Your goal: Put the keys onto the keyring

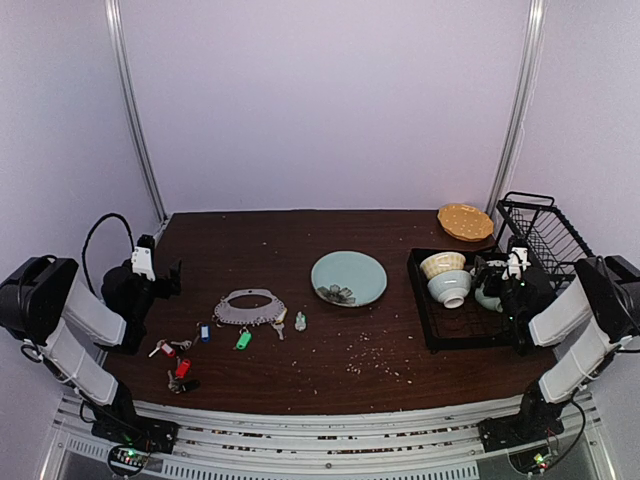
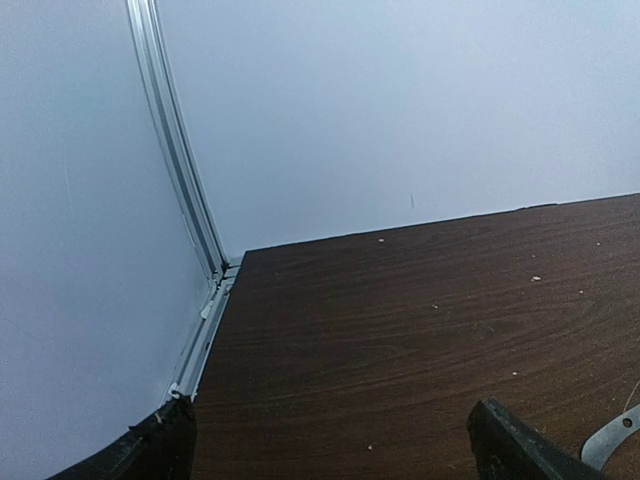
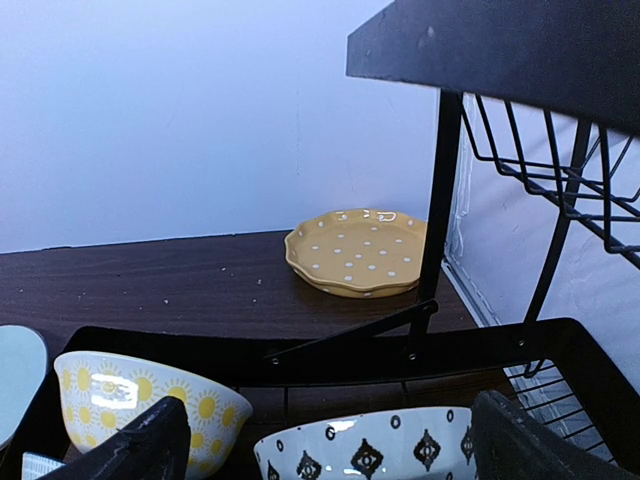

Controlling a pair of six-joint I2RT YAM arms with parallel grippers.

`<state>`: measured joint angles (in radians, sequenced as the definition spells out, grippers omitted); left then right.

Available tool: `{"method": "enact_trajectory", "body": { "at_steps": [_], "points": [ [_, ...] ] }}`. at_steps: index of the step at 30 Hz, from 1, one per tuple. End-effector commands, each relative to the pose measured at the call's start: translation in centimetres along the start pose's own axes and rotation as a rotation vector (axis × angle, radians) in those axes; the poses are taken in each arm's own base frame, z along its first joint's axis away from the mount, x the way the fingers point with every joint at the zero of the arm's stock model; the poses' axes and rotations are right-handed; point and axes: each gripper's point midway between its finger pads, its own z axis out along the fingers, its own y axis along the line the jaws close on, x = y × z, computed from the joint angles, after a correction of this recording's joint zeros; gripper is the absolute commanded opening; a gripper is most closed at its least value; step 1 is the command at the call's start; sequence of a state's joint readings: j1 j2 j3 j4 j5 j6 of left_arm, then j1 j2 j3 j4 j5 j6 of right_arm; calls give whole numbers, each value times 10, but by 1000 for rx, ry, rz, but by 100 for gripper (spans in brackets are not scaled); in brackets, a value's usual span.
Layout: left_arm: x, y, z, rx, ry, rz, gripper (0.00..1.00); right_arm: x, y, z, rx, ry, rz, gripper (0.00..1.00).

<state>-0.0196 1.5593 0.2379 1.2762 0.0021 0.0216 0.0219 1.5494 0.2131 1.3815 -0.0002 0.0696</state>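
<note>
The keyring [image 1: 249,308], a large grey oval loop, lies flat on the dark table left of centre; a sliver of it shows in the left wrist view [image 2: 610,440]. Keys lie loose near it: a blue tag [image 1: 205,332], a green tag [image 1: 243,340], two red tags [image 1: 168,349] [image 1: 183,368], and a pale key [image 1: 279,322] at the ring's right end. My left gripper [image 1: 172,280] [image 2: 330,462] is open and empty, to the left of the ring, facing the back wall. My right gripper [image 1: 492,278] [image 3: 330,450] is open and empty over the bowls in the rack.
A tiny clear bottle [image 1: 300,321] stands right of the ring. A pale green plate [image 1: 349,277] sits mid-table. A black dish rack [image 1: 425,320] at the right holds a sun-patterned bowl [image 3: 110,395] and a black-patterned bowl [image 3: 370,445]. A yellow dotted dish [image 3: 355,250] sits behind it.
</note>
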Motion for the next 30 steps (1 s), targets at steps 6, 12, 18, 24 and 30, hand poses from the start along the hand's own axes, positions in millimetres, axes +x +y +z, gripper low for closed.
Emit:
{"method": "enact_trajectory", "body": {
  "at_steps": [6,12,18,24,30],
  "points": [
    [-25,12,-5,-61,-67,-18,98,-24,4,-3,-6,8,-1,100],
    [-76,26,3,-95,-57,-118,98,-76,33,-5,-159,-71,51,100],
    [-129,-26,20,65,-70,-156,98,-111,89,-1,-475,-27,105,100],
    [-122,-128,30,404,139,-90,93,-115,142,-16,-727,74,81,97],
    [-55,-227,-1,725,407,50,86,-122,176,-24,-849,114,63,96]
  ]
}}
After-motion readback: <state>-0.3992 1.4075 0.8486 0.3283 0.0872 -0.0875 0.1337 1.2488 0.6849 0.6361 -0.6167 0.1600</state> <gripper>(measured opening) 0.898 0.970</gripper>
